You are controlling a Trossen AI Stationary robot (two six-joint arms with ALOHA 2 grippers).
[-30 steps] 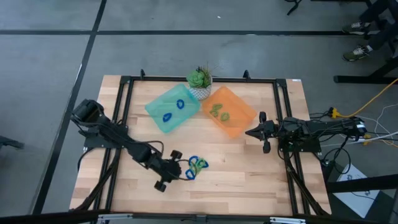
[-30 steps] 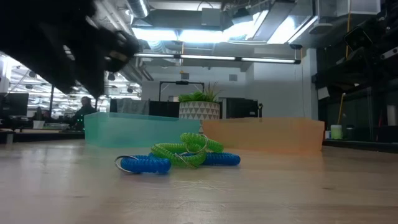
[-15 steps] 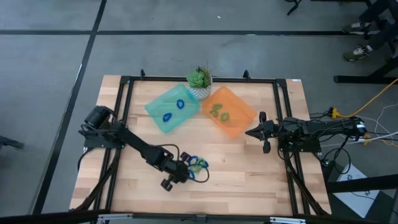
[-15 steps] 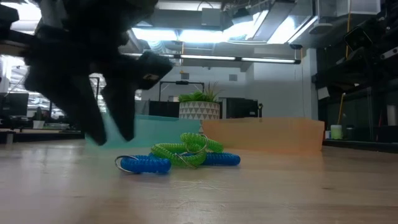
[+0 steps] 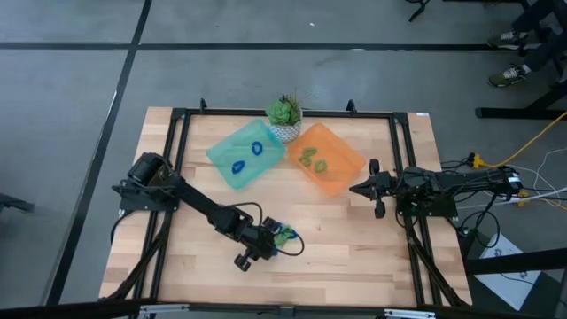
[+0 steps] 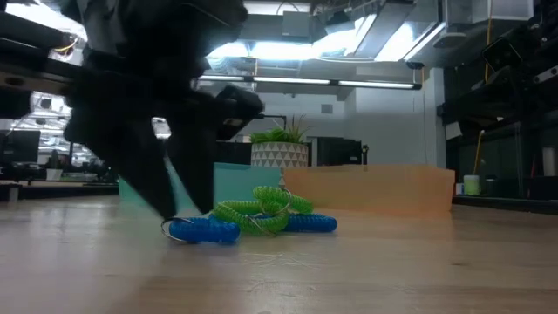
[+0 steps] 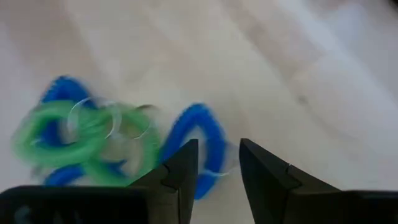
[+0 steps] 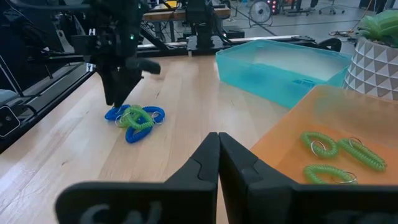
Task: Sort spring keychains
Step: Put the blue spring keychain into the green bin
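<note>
Several tangled spring keychains [image 5: 282, 236] await sorting; the left gripper [image 7: 214, 163], jaws narrowly parted and empty, straddles a blue keychain [image 7: 202, 140]; closing comes next; right gripper [image 8: 218, 144] shut, idle.

You get one view from straight above the whole table [image 5: 354, 257], and one level with its top, close to the tangled spring keychains [image 6: 248, 218], facing the room. Each wrist camera looks forward past its own fingers; the left sits very near that tangle, the right sees it from afar.
</note>
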